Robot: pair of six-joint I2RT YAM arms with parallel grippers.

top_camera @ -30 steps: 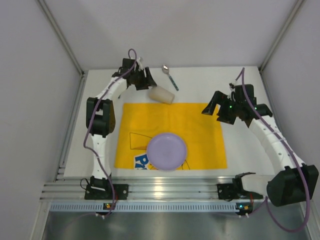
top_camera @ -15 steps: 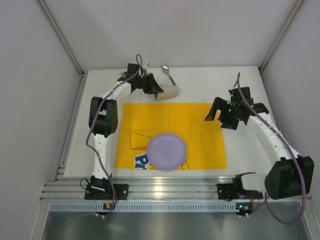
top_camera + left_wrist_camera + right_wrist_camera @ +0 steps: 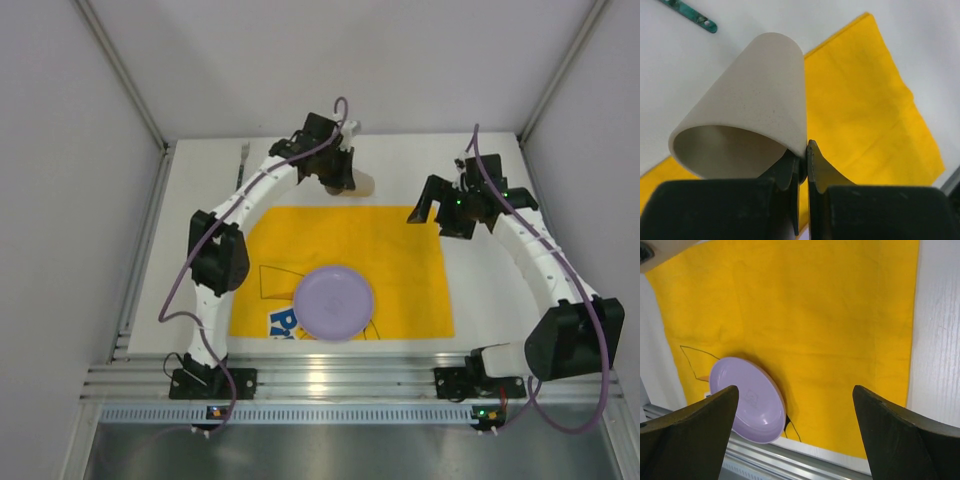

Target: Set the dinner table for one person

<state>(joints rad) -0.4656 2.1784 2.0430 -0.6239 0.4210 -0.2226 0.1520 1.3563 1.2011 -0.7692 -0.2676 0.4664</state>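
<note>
1. Pale walls (image 3: 330, 60) are seen on three sides, and the floor of the enclosure is filled by the desk (image 3: 480, 310), which lies under both arms.
2. The desk is shown as a large, flat, matte white rectangle, with a silver rail (image 3: 330, 380) run along its near edge, where the arm bases are bolted.
3. A yellow placemat (image 3: 340, 240) is laid in the middle of it, and a purple plate (image 3: 334, 302) is set on the placemat's near part.
4. And the grip is on: the left claw (image 3: 804, 155) is closed on the rim of a beige cup (image 3: 760, 85), one finger inside the mouth and one outside, at the far edge of the placemat.
5. The cup is held tilted, mouth towards the wrist camera; whether it is touching anything below cannot be told.
6. The right claw (image 3: 795, 390) is held wide open and empty over the right part of the placemat.
7. Risk: only a thin strip of wall is pinched, so the cup could be swung or slipped out if moved fast, and would likely be rolled across the desk.
8. Risk: a teal handle (image 3: 690, 16) is lying just beyond the cup and could be knocked by a careless sweep.
9. Risk: the placemat could be rucked if the cup is dragged across it.
</note>
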